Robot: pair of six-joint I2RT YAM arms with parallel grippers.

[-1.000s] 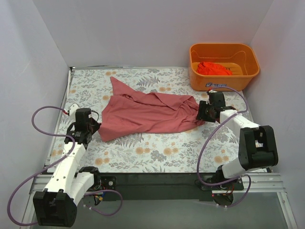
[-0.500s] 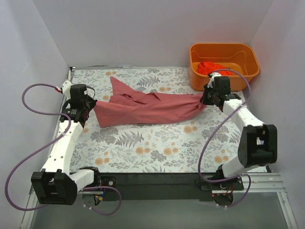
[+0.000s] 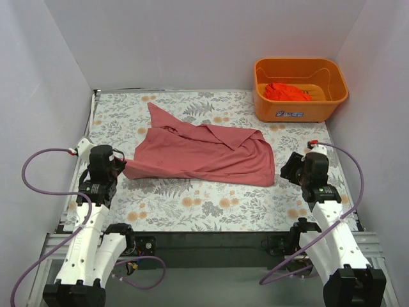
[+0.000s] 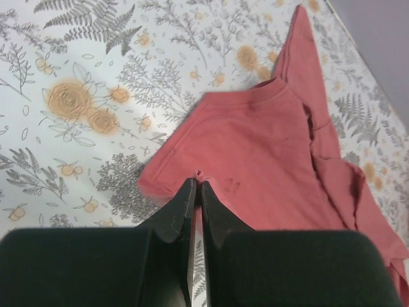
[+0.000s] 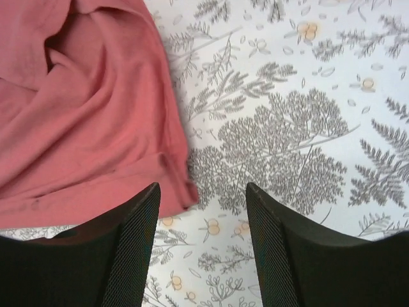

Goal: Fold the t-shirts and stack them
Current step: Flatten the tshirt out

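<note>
White walls on three sides; the counter (image 3: 192, 204) is covered in a floral fern-and-blossom print. Orange basket (image 3: 305, 110) sits in the far right corner with the orange-red t-shirt (image 3: 287, 91) bunched inside it. The pink-red t-shirt (image 3: 204, 153) lies on the middle of the counter, spread wide from left to right but rumpled, with folds through its middle and one sleeve pointing toward the far left. Left gripper (image 4: 197, 185) is at the shirt's left end: in my left wrist view the fingers are clenched almost together, with a small pucker of the shirt's edge pinched at their tips, so I log it as grasping the pink-red t-shirt. Right gripper (image 5: 203, 192) is just beside the shirt's near right corner, released, jaws spread wide. In the right wrist view the hemmed corner lies flat on the counter and reaches partway into the gap between the fingers; neither finger grips it. From the top view, the left gripper is raised and the right one is lower, one at each side of the counter.
</note>
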